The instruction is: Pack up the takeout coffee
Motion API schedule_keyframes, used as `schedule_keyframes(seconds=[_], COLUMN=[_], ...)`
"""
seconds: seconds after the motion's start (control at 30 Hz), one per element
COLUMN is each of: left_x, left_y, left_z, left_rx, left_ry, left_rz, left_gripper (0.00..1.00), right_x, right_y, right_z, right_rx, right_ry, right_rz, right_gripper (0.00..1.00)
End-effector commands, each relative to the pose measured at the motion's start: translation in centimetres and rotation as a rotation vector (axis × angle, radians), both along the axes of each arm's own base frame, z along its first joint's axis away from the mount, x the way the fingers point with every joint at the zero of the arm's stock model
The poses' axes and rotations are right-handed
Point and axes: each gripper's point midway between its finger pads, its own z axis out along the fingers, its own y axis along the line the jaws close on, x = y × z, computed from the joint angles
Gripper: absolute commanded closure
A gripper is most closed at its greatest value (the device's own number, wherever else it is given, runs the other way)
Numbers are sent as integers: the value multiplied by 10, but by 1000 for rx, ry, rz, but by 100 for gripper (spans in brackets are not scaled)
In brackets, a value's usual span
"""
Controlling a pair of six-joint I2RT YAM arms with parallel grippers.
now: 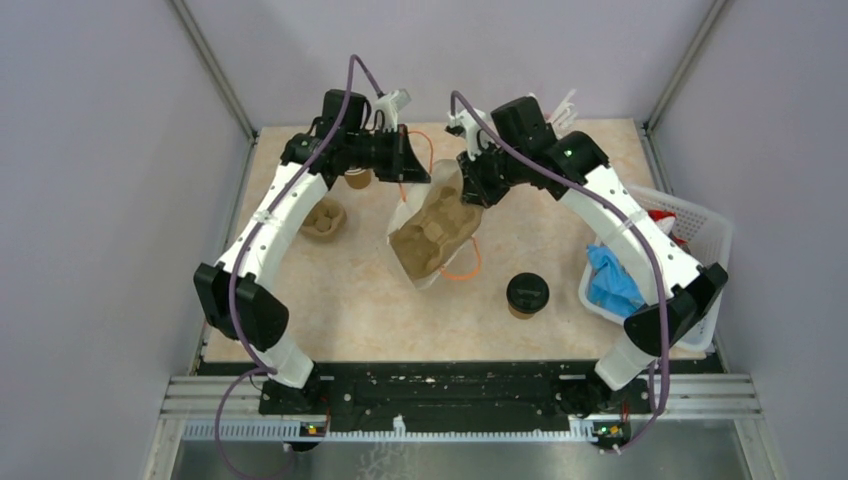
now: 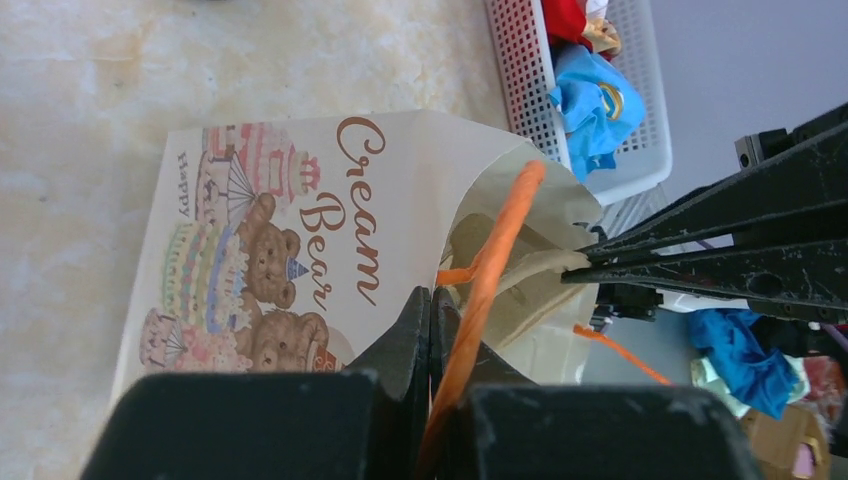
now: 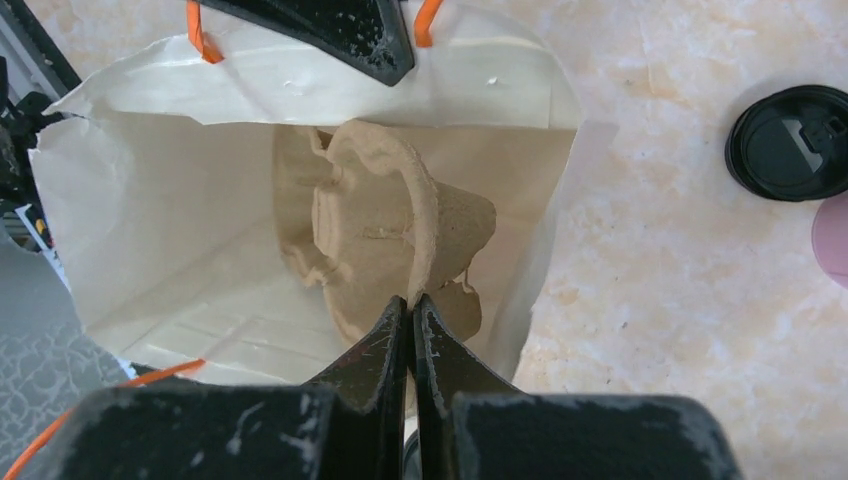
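The takeout coffee (image 1: 527,295), a brown cup with a black lid, stands on the table right of the bag; another lid (image 3: 790,140) shows in the right wrist view. A white paper bag (image 1: 435,225) printed with bears (image 2: 300,250) is tilted, mouth facing up, with a brown pulp cup carrier (image 3: 390,230) inside. My left gripper (image 2: 430,300) is shut on the bag's upper rim beside the orange handle (image 2: 495,250). My right gripper (image 3: 410,300) is shut on the carrier's edge at the bag's mouth. Both grippers meet at the mouth (image 1: 440,170).
A second pulp carrier (image 1: 323,220) and a lidless brown cup (image 1: 358,178) sit under the left arm. A white basket (image 1: 705,235) with blue cloth (image 1: 610,280) stands at the right edge. Grey walls close in the table.
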Motion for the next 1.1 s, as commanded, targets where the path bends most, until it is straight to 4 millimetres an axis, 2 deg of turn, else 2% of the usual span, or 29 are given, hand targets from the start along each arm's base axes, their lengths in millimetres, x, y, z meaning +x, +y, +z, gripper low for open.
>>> schedule_keyframes(seconds=[0.0,0.13,0.2,0.37,0.53,0.67,0.8,0.93,1.07], left_x=[0,9,14,17,17,19,17,15,9], left_y=[-5,1,4,4,14,26,37,46,49], left_z=[6,2,4,4,-2,6,15,22,40], left_rx=[-72,-61,-65,-59,10,64,95,120,93], left_ry=[85,132,123,110,74,4,-61,-113,-196], left_rz=[-24,17,36,36,57,99,133,164,170], left_gripper=[100,100,95,76,44,28,16,11,2], right_x=[-3,-4,-4,-3,-6,-7,-4,-2,-5], right_y=[-1,7,10,16,22,28,31,28,29], right_z=[19,19,22,18,10,1,-10,-16,-19], right_rx=[64,125,137,113,117,129,121,120,130], right_ry=[-69,-49,-46,0,57,120,190,247,272], right_rz=[-20,-37,-32,-3,9,-10,-40,-81,-87], right_gripper=[100,100,100,100,100,100,100,100,100])
